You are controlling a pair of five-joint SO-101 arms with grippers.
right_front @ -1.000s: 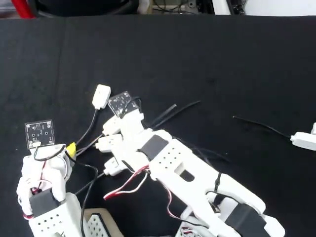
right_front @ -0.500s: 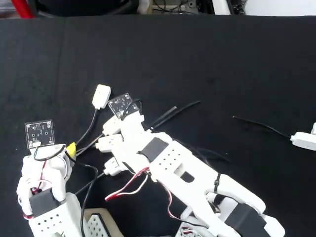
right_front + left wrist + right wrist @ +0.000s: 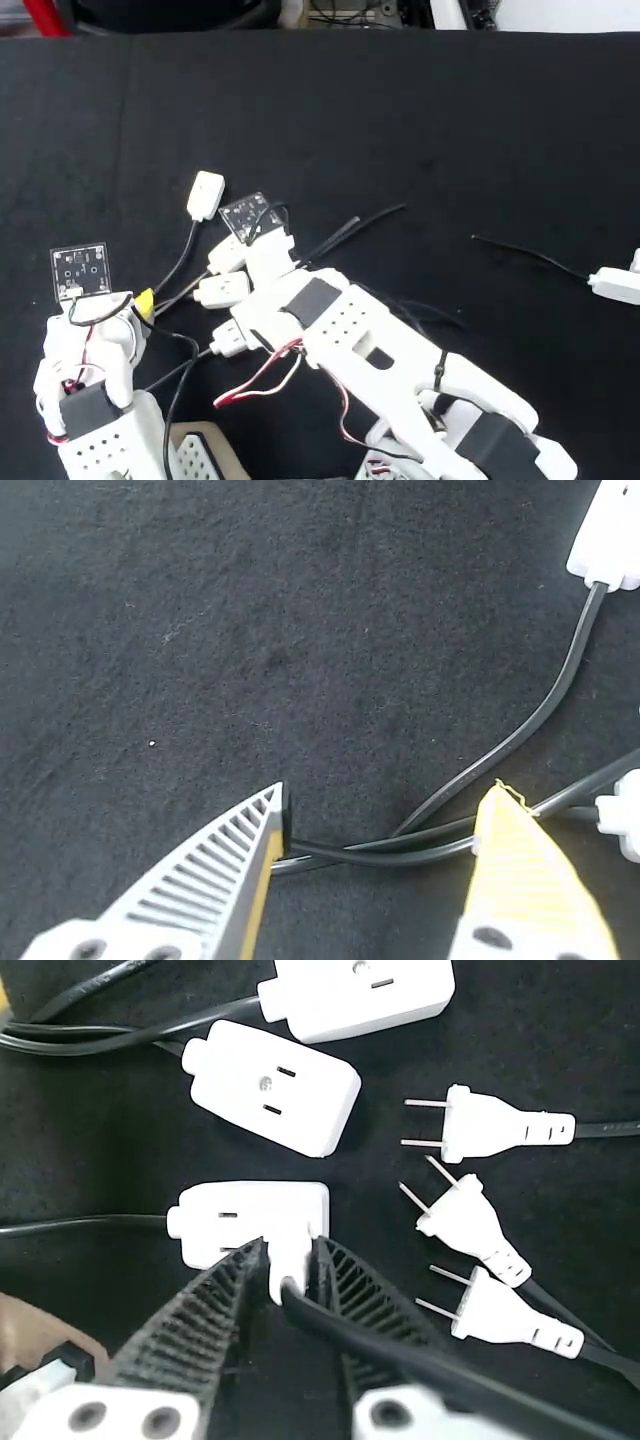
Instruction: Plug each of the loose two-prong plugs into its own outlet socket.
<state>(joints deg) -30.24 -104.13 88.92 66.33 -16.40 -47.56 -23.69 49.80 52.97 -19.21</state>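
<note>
In the high view the right arm has drawn back slightly toward 5 o'clock over the last second. This bares more of the middle socket (image 3: 222, 290), and the left arm has kept its place at 7 o'clock on the table (image 3: 450, 120).

In the right wrist view the right gripper (image 3: 290, 1243) is clenched on a white plug (image 3: 292, 1265). The plug sits squarely between the two black ribbed fingers (image 3: 215, 1305), and its front end is pressed against the edge of the nearest socket (image 3: 250, 1218). Whether its prongs are in the slots cannot be told. Its black cord (image 3: 420, 1355) trails back past one finger.

The held plug is small, white and blocky. The middle socket and a third socket (image 3: 355, 995) lie beyond the nearest one; all three are white with rounded corners. Three loose plugs (image 3: 465, 1222) lie just beside them, prongs bare and pointing toward the sockets.

The left gripper (image 3: 385, 810) is spread wide, and black cables (image 3: 400, 848) cross the cloth between its grey and yellow fingers, untouched.
</note>
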